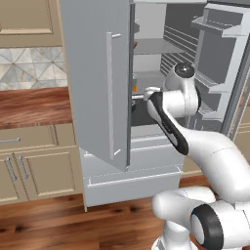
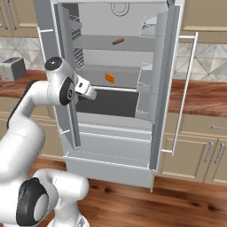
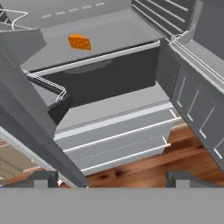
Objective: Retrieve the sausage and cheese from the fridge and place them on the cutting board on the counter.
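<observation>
Orange cheese (image 3: 79,42), a wedge-shaped block with a finely speckled face, lies on a grey middle shelf (image 3: 113,33) of the fridge (image 2: 116,146), far ahead of the gripper (image 3: 112,178) and to its left in the hand view. The gripper stands well apart from it, touching nothing; its two dark fingertips (image 3: 43,178) sit wide apart with bare space between them, so the jaws are wide open and hold nothing.

In the right base view the cheese (image 2: 109,78) rests near the middle of the same shelf, with the gripper's end (image 2: 88,92) lower and to the left, just at the fridge opening. The sausage (image 2: 118,41), a short reddish-brown cylinder with rounded ends, lies one shelf higher, toward the right of centre and well apart from the gripper.

Both fridge doors stand open. In the left base view the left door (image 1: 97,78) with its long bar handle (image 1: 110,93) hides much of the interior, and the arm (image 1: 171,117) reaches past its edge. The reddish wood-grain counter (image 1: 29,105) runs left of the fridge, over beige cabinets (image 1: 34,166). A toaster (image 2: 12,67) sits on the counter at far left in the right base view. The wood floor (image 2: 133,204) lies below the closed bottom drawers (image 2: 111,150).
</observation>
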You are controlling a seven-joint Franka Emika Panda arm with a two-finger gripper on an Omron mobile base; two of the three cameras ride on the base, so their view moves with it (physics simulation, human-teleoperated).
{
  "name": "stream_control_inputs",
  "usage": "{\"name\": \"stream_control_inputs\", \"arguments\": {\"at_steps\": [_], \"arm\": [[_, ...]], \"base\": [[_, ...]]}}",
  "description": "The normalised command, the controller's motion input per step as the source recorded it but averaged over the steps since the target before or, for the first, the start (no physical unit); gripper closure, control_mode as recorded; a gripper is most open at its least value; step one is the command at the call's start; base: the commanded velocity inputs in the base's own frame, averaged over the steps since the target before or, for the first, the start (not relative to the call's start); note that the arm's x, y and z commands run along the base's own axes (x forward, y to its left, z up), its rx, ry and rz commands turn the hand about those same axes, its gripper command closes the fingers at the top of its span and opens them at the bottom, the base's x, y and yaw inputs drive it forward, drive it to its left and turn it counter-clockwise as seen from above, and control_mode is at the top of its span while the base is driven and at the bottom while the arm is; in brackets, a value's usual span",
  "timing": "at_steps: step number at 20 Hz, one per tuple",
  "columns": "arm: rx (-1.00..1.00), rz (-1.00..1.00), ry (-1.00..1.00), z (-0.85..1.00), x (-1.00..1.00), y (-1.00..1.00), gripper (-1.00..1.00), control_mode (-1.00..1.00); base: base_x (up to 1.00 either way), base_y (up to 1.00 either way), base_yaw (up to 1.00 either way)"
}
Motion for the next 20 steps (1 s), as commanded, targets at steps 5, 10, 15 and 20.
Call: {"name": "stream_control_inputs", "arguments": {"at_steps": [5, 10, 15, 20], "arm": [[0.25, -0.28, 0.03, 0.26, 0.74, -0.57, -1.00, -1.00], [0.30, -0.29, 0.00, 0.16, 0.73, -0.02, -1.00, -1.00], [0.34, -0.25, 0.01, 0.09, 0.69, 0.00, -1.00, -1.00], [0.31, -0.14, 0.00, 0.00, 0.37, 0.11, -1.00, -1.00]], "base": [[0.00, 0.00, 0.00], [0.00, 0.00, 0.00], [0.00, 0.00, 0.00], [0.00, 0.00, 0.00]]}}
